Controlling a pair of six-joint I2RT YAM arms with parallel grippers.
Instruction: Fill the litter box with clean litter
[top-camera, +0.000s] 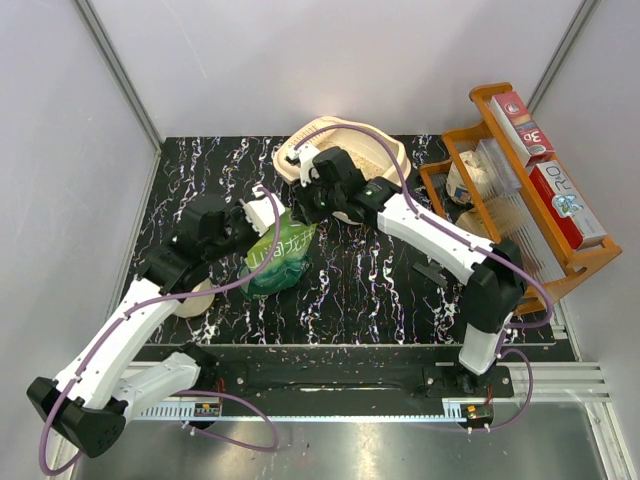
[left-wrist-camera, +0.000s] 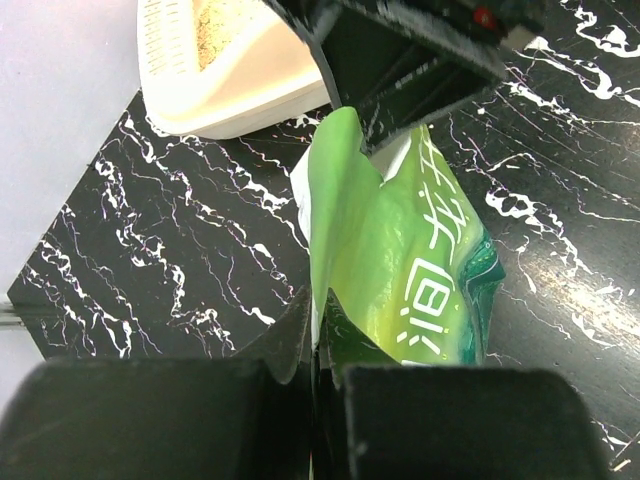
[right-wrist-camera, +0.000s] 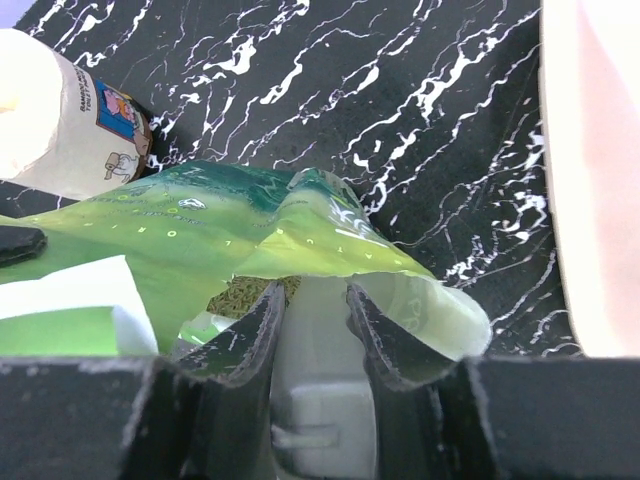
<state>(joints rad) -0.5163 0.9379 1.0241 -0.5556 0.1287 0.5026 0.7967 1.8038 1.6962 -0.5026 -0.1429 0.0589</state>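
Cream roll with a printed label (top-camera: 195, 298): on the black, white-veined marble counter (top-camera: 380, 290), partly under the left arm.

Left tool (top-camera: 272, 218): jaws pressed together on the side edge of the green printed plastic bag (top-camera: 280, 255). The left wrist view shows the film pinched between its fingertips (left-wrist-camera: 318, 350).

Green bag: stands crumpled on the counter between the two tools, its mouth turned up and toward the back. It is near the front left corner of the tray and I see no contact with it.

Right tool (top-camera: 303, 205): reaches in from the right above the bag. Its jaws are narrowed onto a pale, translucent rigid tool at the bag's mouth, held between the two black fingers (right-wrist-camera: 268, 330). Grainy matter shows inside the mouth, but I cannot tell what it is.

Large cream-beige plastic litter box with a thick rolled rim (top-camera: 340, 124): at the back centre of the counter, behind the right tool. The slotted sieve section is at its back left corner.

Fine tan litter granules (left-wrist-camera: 215, 25): inside the tray next to the slots. The right arm hides much of the floor, so the fill level is unclear.

Orange wooden rack (top-camera: 487, 97): at the right edge of the counter, well apart from the bag, with red boxes (top-camera: 565, 200) on it.
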